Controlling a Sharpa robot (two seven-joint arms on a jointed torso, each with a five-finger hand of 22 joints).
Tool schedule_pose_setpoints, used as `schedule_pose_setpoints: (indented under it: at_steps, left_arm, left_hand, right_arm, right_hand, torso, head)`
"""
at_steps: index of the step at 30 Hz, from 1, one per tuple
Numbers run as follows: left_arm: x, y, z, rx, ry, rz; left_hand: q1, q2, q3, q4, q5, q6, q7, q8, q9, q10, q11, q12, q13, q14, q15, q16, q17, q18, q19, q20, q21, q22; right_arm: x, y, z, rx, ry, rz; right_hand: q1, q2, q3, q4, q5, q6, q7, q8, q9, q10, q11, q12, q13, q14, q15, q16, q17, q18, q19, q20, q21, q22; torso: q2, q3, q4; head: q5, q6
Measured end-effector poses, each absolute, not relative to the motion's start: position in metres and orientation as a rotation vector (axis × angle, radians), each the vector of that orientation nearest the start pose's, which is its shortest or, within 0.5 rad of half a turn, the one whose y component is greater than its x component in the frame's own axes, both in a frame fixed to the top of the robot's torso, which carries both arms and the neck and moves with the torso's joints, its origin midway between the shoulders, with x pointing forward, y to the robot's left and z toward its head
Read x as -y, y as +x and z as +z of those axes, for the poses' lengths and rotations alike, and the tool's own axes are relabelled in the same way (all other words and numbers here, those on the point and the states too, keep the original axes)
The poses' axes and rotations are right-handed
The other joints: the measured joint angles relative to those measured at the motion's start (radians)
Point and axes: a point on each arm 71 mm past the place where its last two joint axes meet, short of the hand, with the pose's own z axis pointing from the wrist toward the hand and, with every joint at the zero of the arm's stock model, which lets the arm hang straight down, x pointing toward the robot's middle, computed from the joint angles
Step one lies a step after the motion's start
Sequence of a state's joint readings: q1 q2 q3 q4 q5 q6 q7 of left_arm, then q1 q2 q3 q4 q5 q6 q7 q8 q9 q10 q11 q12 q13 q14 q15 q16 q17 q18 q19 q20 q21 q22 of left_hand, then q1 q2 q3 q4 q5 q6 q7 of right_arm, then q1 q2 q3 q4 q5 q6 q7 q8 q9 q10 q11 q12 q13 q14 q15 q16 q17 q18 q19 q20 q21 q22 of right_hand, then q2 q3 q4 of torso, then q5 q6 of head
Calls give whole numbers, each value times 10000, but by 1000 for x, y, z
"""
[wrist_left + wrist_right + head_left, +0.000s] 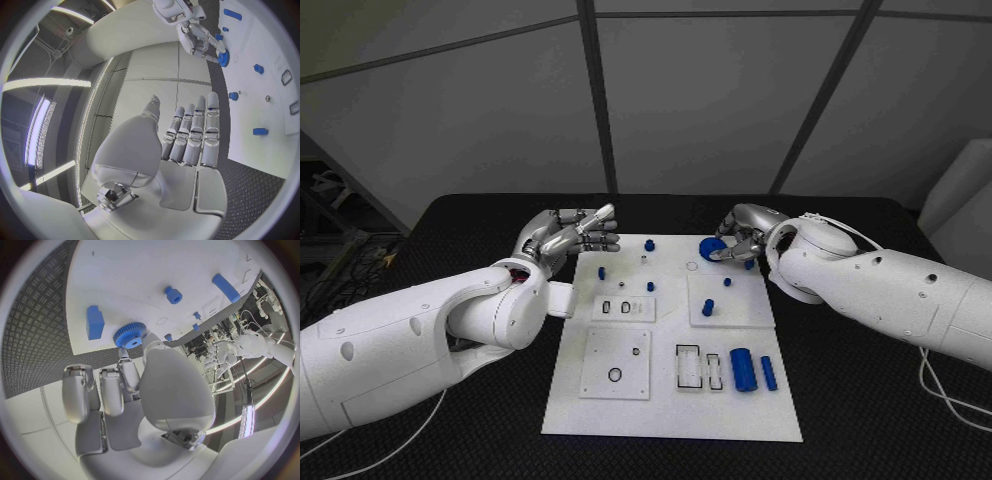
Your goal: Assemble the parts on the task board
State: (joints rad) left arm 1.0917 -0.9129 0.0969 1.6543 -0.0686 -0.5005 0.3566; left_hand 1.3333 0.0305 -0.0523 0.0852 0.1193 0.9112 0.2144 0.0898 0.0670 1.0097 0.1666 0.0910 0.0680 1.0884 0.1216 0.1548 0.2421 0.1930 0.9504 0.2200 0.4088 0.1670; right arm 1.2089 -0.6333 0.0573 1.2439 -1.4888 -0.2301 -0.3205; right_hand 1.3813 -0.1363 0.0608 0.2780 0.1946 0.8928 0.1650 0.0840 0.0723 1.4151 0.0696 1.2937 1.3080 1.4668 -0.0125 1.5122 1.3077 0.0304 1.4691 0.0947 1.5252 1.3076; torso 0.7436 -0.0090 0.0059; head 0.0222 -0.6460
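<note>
Head view: we note the white task board (675, 400) lying in the middle of the black table (877, 420), with both white arms reaching in over its far end. Our right robot hand (737, 240) is at the board's far right corner, its fingertips closed around a blue toothed gear (714, 248); the right wrist view shows the same gear (130, 336) pinched at the fingertips, just above or on the board surface, we cannot tell which. Our left robot hand (568, 236) hovers at the board's far left edge, fingers extended side by side with the thumb apart, and the left wrist view confirms it holds nothing (187, 135). On the board we see small blue pegs (648, 244) standing near the far edge, another blue peg (707, 308) upright on the right-hand raised plate, and two blue cylinders (743, 369) lying side by side near the right edge, next to rectangular cut-outs. A blue rectangular block (95, 322) lies flat just beside the gear in the right wrist view.
</note>
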Motion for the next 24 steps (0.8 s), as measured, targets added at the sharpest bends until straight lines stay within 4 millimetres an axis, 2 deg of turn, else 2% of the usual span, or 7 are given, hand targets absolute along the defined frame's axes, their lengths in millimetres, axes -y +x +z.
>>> schedule_pose_setpoints:
  at_steps: [9, 17, 24]
  left_arm:
    - [-217, 468, -170, -13253, -11636, -14403]
    - [-217, 468, -170, -13260, -11639, -14405]
    - [-217, 468, -170, -13264, -11646, -14393]
  left_hand:
    - [0, 0, 0, 0, 0, 0, 0, 0, 0, 0, 0, 0, 0, 0, 0, 0, 12, 0, 0, 0, 0, 0]
    - [0, 0, 0, 0, 0, 0, 0, 0, 0, 0, 0, 0, 0, 0, 0, 0, 11, 0, 0, 0, 0, 0]
    - [0, 0, 0, 0, 0, 0, 0, 0, 0, 0, 0, -3, 0, 0, 0, 0, 11, 0, 0, 0, 0, -2]
  right_arm:
    - [185, 552, -171, -16867, 118, 3880]
    - [183, 554, -172, -16850, 31, 3719]
    - [182, 555, -171, -16912, -140, 3538]
  right_hand:
    - [5, 4, 29, 28, -35, 106, -22, 60, 29, 36, 36, 194, -1, -37, 37, 36, -1, 1, -37, 37, 36, 0]
    - [256, 254, 197, -178, -35, 634, -161, 316, 123, 219, -76, 541, -1, -37, 37, 36, -1, 2, -37, 36, 58, -1]
    - [278, 276, 222, -258, -35, 695, -203, 319, 120, 287, -71, 644, -1, -37, 37, 36, -2, 2, -37, 36, 78, -1]
  torso:
    - [0, 4, -8]
    - [1, 3, -8]
    - [1, 4, -8]
  head:
    - [3, -5]
    - [-5, -28]
    - [1, -64]
